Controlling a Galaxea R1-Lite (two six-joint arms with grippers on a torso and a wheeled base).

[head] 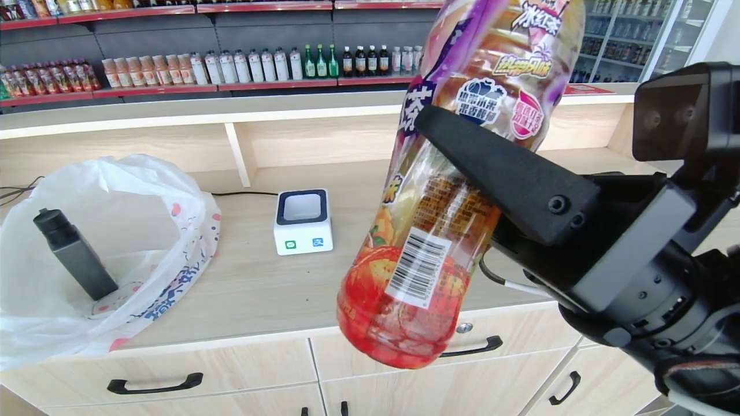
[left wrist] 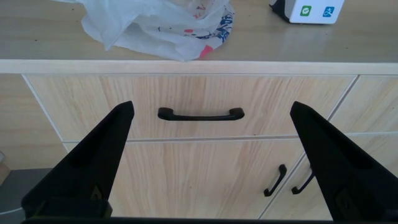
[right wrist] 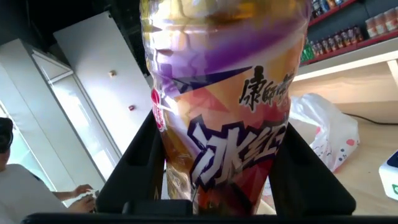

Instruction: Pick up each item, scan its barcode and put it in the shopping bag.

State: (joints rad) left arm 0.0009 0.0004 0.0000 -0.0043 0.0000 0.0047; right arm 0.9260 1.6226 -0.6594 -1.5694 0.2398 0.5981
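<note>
Right gripper (right wrist: 221,127): jaws spread to the width of the drink bottle (head: 428,231) and closed on its body at about mid-height, one finger on each side, over the label. The grip looks firm, with no gap visible at the pads.

Bottle: lifted clear of the counter (head: 260,289) and tilted, cap end up and away, base down towards the robot. It hangs above and to the robot's right of the scanner (head: 303,221), nearer the robot than the scanner is. The barcode (head: 417,267) sits low on the label and faces back towards the robot, not down at the scanner.

Step, as judged: item picked up, scan pending. The next move calls for carrying the bottle leftwards over the scanner and rolling the wrist until the barcode meets the scanner's upturned window. Bagging comes after that.

Left gripper (left wrist: 211,109): jaws wide apart, nothing between them. It hangs in front of the counter, a little above the counter edge that carries the scanner.

Shopping bag (head: 179,231): on the counter to the robot's left of the scanner, mouth gaping. A dark bottle (head: 72,254) stands inside it.
</note>
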